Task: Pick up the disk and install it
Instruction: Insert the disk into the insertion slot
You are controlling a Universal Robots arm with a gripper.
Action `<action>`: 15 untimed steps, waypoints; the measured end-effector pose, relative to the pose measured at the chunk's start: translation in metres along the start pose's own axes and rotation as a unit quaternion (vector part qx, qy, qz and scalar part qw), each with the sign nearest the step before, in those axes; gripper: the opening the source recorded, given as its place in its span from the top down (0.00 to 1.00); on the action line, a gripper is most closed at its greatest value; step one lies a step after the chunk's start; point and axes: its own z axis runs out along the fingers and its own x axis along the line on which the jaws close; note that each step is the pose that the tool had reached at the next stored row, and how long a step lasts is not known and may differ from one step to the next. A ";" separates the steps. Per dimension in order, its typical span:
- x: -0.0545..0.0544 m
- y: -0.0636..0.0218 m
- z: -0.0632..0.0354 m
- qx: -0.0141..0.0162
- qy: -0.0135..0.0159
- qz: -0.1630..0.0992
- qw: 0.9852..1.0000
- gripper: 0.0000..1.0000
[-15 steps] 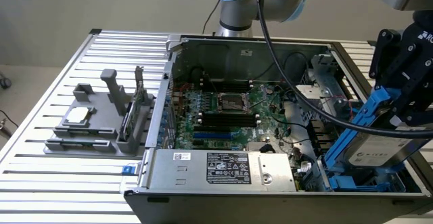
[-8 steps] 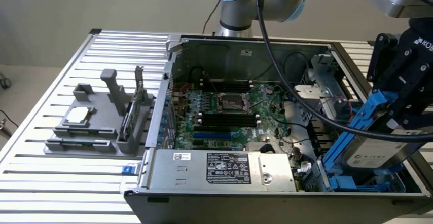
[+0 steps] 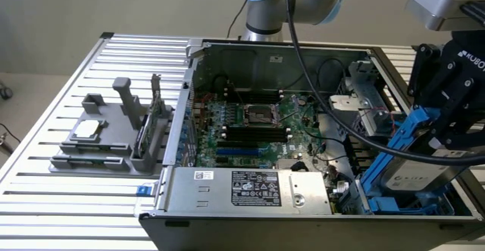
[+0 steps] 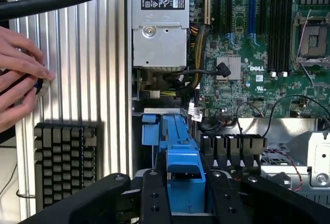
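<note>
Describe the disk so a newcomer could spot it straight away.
Find the open computer case on the slatted table. At its near corner on the exterior view's right, the black gripper clamps the disk, held tilted. It alone pairs a silver, labelled body with a blue frame, unlike the bare blue bracket below.

Plain pale wall (image 3: 113, 1) behind; ribbed aluminium table (image 3: 68, 205); beige floor (image 3: 26, 100) at exterior view's left
</note>
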 end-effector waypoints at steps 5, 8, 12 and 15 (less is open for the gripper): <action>0.000 -0.0001 0.0058 0.000 0.000 0.000 1.000 0.68; 0.000 -0.0002 0.0100 0.000 0.000 0.000 1.000 0.68; -0.001 -0.0002 0.0151 0.000 0.000 0.000 1.000 0.68; -0.001 -0.0002 0.0188 0.000 0.000 0.000 1.000 0.66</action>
